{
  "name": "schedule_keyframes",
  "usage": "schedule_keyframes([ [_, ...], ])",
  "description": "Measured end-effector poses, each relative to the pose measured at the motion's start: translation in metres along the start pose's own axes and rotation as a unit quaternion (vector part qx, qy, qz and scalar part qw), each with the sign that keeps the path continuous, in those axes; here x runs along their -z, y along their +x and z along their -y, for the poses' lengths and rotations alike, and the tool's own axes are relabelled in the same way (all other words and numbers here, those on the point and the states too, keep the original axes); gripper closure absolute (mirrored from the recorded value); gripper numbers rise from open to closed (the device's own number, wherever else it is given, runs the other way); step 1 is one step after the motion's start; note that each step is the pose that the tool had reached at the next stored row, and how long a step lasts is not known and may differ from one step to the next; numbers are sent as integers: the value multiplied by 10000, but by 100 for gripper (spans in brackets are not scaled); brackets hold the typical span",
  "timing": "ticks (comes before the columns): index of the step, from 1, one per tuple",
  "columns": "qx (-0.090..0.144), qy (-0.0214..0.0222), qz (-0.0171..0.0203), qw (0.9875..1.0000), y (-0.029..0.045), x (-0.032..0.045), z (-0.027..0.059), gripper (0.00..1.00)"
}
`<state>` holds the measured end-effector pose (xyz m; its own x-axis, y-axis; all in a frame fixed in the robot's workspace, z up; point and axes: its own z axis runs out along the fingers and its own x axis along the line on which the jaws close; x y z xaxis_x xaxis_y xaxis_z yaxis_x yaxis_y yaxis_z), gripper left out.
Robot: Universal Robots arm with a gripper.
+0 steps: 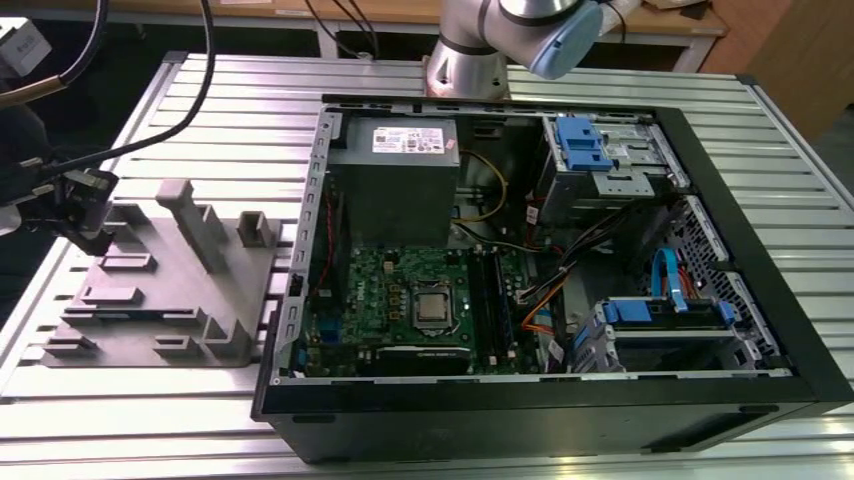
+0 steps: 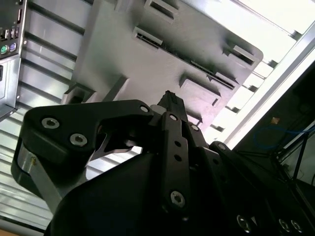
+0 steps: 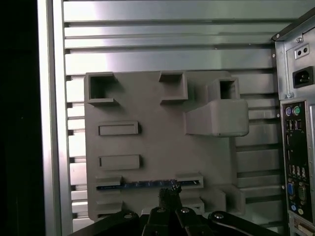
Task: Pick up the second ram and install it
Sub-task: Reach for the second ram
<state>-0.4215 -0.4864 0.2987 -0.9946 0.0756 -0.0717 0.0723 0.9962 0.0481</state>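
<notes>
surface: ribbed aluminium table (image 1: 787,110) | behind: wooden desk (image 1: 267,8) | light: bright glare on the table's slats

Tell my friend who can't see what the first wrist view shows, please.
The gripper hangs well above a thin dark ram stick that sits in a slot of a grey plastic fixture. The fixture lies on a ribbed metal table, and the back of a computer case with its ports is beside it.
</notes>
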Motion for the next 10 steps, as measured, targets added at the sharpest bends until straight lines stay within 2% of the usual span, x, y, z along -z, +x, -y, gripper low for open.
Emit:
schedule_keyframes([
  [10,0,0,0,10000,36,-43,36,93],
])
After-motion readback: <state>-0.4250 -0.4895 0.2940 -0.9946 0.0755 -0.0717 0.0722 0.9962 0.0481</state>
